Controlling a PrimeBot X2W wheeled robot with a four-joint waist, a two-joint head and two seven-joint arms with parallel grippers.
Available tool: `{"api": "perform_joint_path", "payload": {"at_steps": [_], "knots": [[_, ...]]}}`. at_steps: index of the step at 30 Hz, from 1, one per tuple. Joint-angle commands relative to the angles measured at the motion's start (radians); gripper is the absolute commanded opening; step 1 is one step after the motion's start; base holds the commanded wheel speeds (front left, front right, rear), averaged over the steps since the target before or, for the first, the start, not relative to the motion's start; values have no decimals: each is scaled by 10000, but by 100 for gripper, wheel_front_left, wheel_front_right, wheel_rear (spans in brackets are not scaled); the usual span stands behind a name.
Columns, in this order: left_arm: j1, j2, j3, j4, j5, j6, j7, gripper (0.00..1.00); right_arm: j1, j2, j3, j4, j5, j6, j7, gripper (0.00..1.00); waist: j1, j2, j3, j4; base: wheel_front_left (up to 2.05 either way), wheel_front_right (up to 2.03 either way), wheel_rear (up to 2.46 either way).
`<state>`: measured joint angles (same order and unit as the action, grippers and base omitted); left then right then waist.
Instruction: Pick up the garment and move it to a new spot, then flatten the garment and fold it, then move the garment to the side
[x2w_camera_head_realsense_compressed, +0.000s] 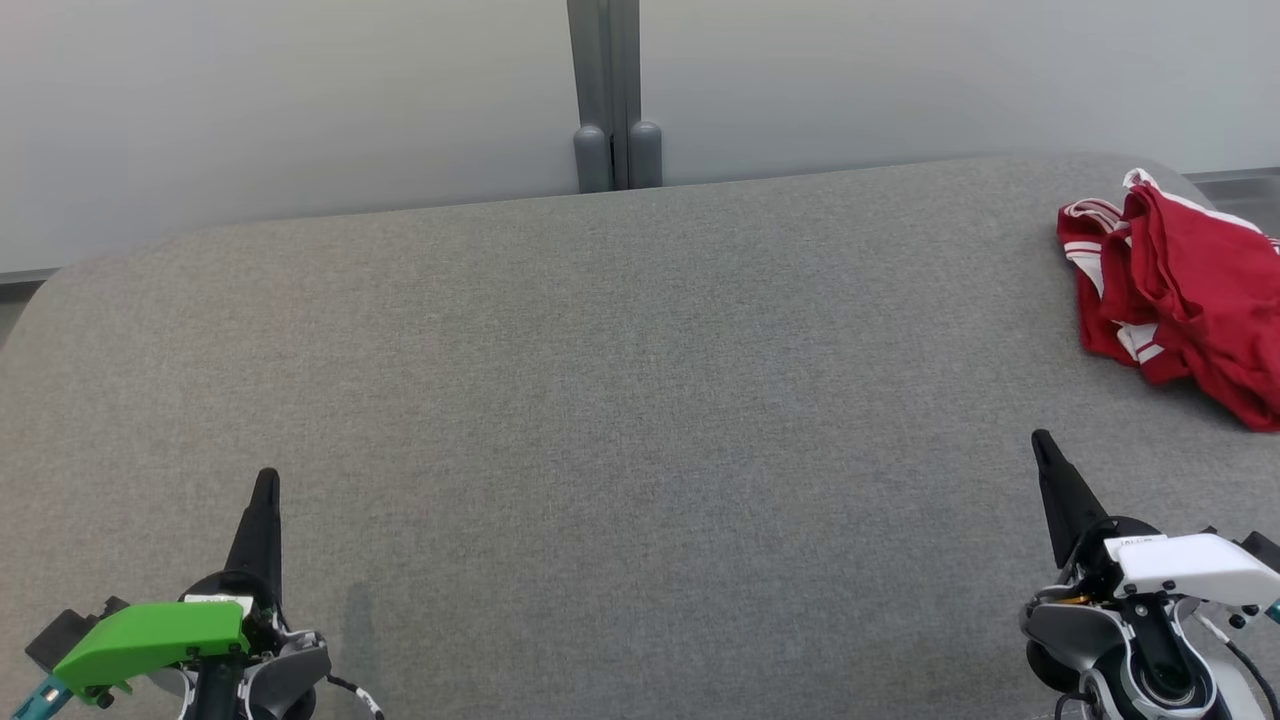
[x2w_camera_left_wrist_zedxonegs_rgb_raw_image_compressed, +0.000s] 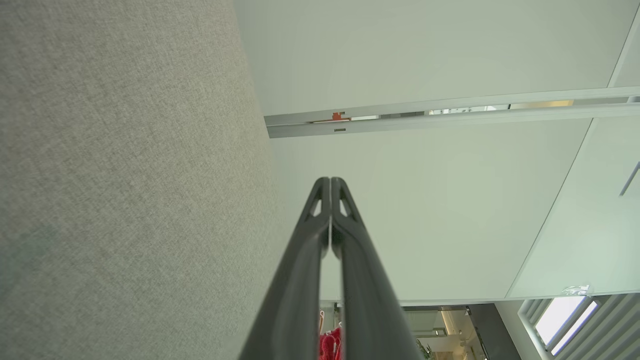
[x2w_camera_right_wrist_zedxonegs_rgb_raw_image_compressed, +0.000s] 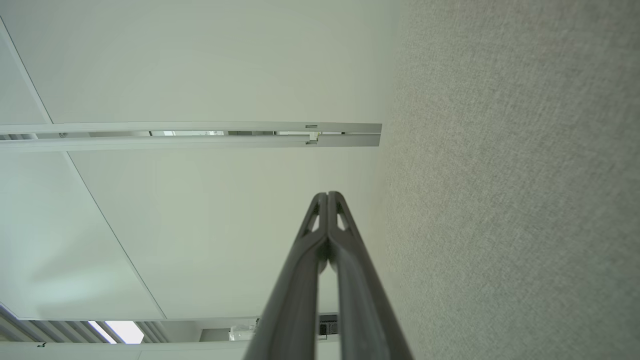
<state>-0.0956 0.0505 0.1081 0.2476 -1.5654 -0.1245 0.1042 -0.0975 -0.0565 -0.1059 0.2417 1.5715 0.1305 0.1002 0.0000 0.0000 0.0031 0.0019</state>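
Lying crumpled at about two o'clock on the grey fabric surface (x2w_camera_head_realsense_compressed: 640, 400), the red garment with white stripes (x2w_camera_head_realsense_compressed: 1180, 290) looked light, limp and prone to bunching, so a pinch on a raised fold or its striped edge seemed the best hold. The right gripper (x2w_camera_head_realsense_compressed: 1040, 440) at five o'clock and the left gripper (x2w_camera_head_realsense_compressed: 266, 480) at seven o'clock both had their jaws pressed together, holding nothing

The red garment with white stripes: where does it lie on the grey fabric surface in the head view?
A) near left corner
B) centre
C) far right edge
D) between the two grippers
C: the crumpled red garment with white stripes lies at the far right edge of the grey fabric surface, beyond the right gripper and apart from it.
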Motion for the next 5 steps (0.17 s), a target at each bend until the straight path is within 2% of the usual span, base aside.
{"api": "perform_joint_path", "payload": {"at_steps": [1, 5], "knots": [[-198, 3, 65, -39, -218, -84, 56, 0, -139, 14, -37, 24, 191, 4, 72, 0, 0, 0, 0, -4, 0, 0, 0], [-204, -2, 85, -34, -474, -89, 109, 0, -151, 39, -71, 39, 419, 4, 137, 0, 0, 0, 0, -15, 0, 0, 0]]}}
